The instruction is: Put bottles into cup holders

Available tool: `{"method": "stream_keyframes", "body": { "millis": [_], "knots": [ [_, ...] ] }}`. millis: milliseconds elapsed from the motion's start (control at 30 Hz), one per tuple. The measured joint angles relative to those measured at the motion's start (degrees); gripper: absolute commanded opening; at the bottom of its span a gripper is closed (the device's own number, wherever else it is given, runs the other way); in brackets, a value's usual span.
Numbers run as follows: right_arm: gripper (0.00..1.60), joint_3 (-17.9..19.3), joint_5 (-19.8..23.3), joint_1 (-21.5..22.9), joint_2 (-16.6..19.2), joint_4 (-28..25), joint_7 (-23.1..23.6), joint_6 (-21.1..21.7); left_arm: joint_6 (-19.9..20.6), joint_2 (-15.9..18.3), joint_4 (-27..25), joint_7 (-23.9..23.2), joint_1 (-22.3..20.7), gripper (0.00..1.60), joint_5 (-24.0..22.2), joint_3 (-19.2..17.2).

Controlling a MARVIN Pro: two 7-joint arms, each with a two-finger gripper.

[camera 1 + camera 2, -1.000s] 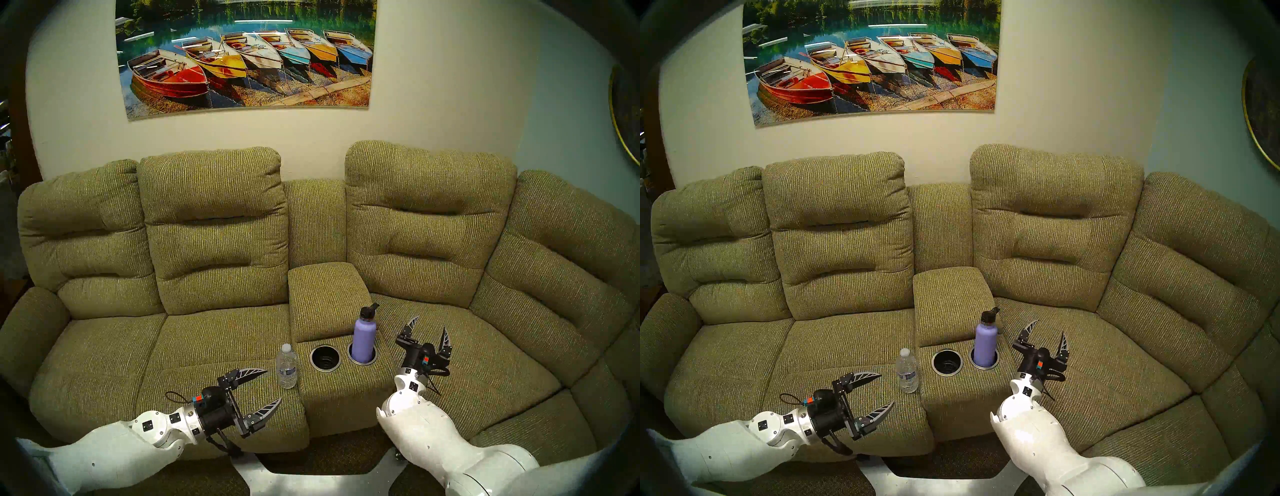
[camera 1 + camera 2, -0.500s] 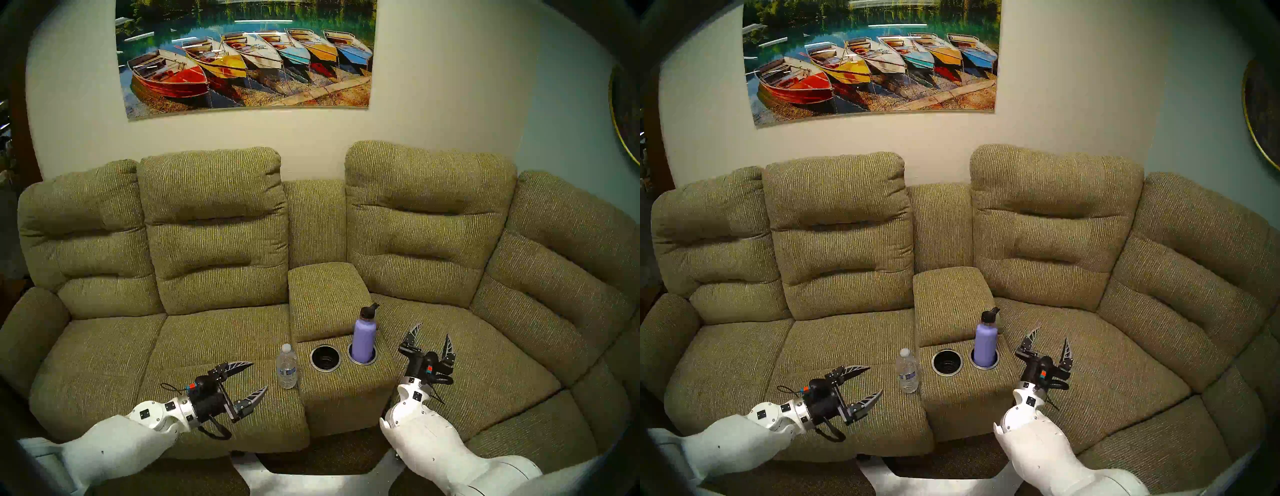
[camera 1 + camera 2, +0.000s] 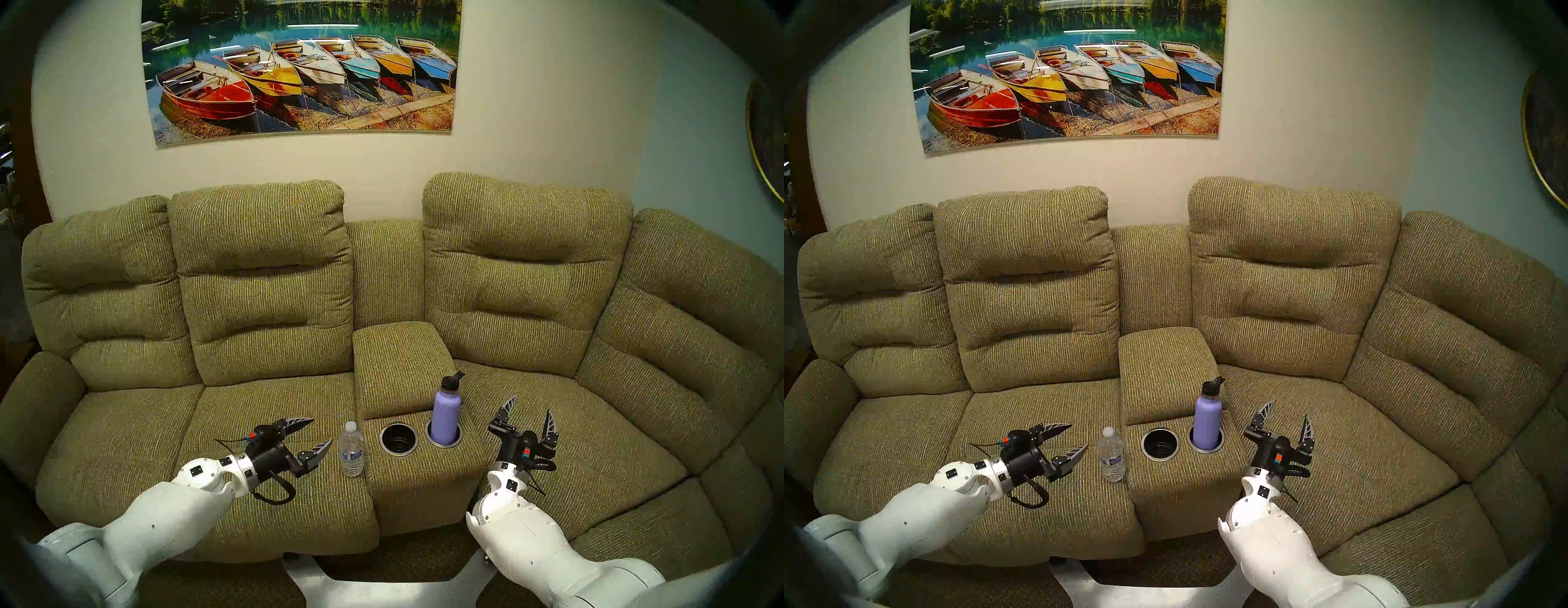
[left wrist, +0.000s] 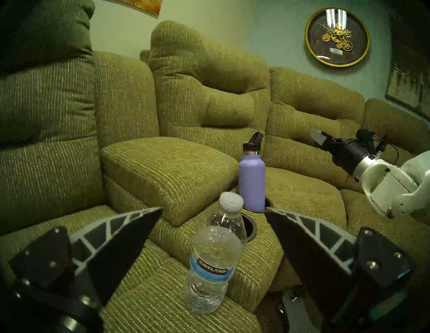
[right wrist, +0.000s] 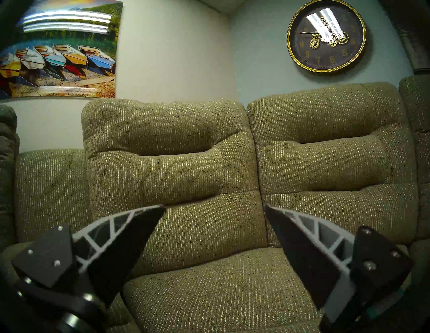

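Lavender flask [image 3: 445, 418] upright in my right cup holder [image 3: 443, 437]; clear water bottle [image 3: 351, 449] upright beside empty left cup holder [image 3: 399, 439].

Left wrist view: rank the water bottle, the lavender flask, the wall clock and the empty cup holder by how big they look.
1. Water bottle, largest, because it is nearest the camera.
2. Lavender flask.
3. Wall clock; close to the flask in apparent size and farther off, so that order is unsure.
4. Empty cup holder, smallest; the water bottle partly hides it.

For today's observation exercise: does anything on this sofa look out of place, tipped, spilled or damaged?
Only the clear water bottle looks out of place: it stands upright on the seat cushion beside the console, while the left cup holder is empty. The lavender flask sits upright in the right cup holder. Nothing looks spilled or damaged.
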Motion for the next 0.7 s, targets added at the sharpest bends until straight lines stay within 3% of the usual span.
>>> {"method": "stream_keyframes", "body": {
  "millis": [300,700],
  "knots": [
    [1.6,0.0,-0.1,0.0,0.0,0.0,0.0,0.0,3.6,-5.2,8.2,-3.1,-5.5,1.6,1.3,1.9],
    [1.6,0.0,-0.1,0.0,0.0,-0.2,-0.1,0.0,3.5,-9.3,20.2,-11.8,-9.6,1.6,-0.9,1.4]
  ]
}}
